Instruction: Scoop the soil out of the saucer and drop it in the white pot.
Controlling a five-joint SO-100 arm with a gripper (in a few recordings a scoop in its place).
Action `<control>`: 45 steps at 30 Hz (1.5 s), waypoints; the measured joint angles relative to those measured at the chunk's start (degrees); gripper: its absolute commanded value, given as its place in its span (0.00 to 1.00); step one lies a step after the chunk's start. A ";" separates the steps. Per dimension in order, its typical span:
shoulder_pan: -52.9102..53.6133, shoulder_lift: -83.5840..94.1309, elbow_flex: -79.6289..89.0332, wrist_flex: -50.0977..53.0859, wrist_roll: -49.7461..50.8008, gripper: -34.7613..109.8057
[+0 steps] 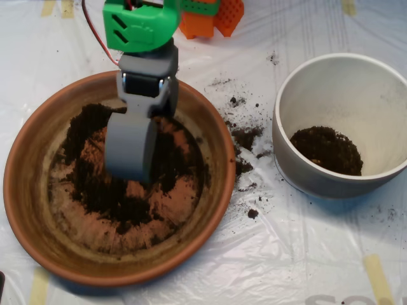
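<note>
Overhead view: the grey tool [130, 149] hangs above the saucer [25, 190] on the left, over the soil [102, 197], seemingly positioned for a scoop. The white pot [305, 82] waits right with some soil inside.

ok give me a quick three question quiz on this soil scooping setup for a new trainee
1. True or false: the white pot already holds some soil.
2. Where is the scoop? A) over the saucer B) over the pot C) on the plastic sheet
3. What lies on the sheet between saucer and pot?

Key:
1. True: a dark clump sits at its bottom.
2. A
3. Spilled soil crumbs.
</note>
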State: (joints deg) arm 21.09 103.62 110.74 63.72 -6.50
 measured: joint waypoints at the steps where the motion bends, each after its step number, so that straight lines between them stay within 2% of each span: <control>1: 0.88 -0.44 0.53 -0.70 -0.26 0.63; 11: 4.31 -9.67 2.99 -3.78 -0.79 0.70; 24: 6.68 -27.77 -12.22 7.21 -1.23 0.71; 34: 7.47 -39.20 -28.48 15.91 -5.01 0.68; 41: 7.56 -44.12 -33.66 17.93 -5.10 0.67; 45: 7.47 -45.97 -35.60 19.07 -5.89 0.61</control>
State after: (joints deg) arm 28.56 57.66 75.15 82.79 -12.39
